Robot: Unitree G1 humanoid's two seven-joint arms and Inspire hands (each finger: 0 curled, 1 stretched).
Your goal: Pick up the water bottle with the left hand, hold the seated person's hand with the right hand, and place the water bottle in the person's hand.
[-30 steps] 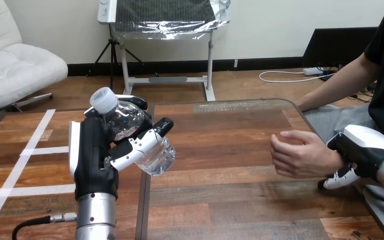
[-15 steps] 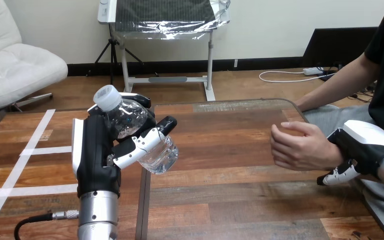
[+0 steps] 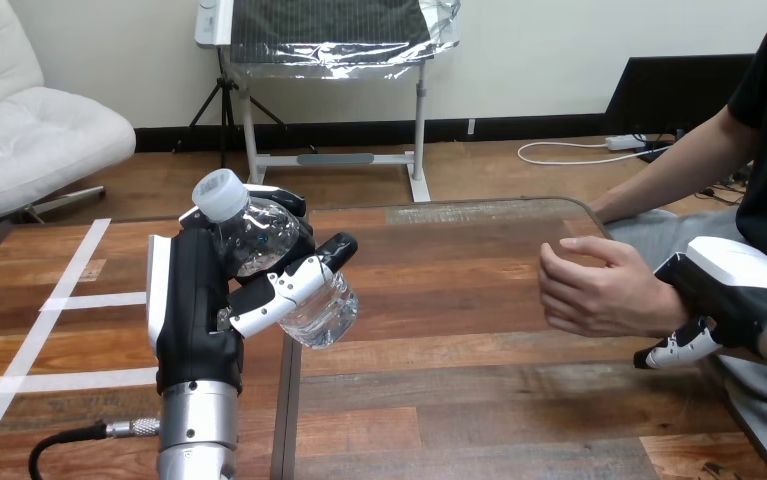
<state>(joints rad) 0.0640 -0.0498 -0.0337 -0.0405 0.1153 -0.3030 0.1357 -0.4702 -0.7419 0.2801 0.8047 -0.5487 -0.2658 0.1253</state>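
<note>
Holding the bottle (image 3: 259, 240) up over the desk (image 3: 459, 300), I had my left hand (image 3: 194, 310) curled round its middle. It looked light, thin and easy to squash. My right hand (image 3: 729, 290) was just beside the person's hand (image 3: 599, 295); I could not tell its grip.

1. The water bottle (image 3: 271, 262) sits tilted in the left hand (image 3: 194, 310), above the left part of the table (image 3: 459, 330).
2. The person's hand (image 3: 599, 292) is over the table's right edge, well apart from the water bottle.
3. The right hand (image 3: 724, 290) is at the wrist, right of the person's hand.
</note>
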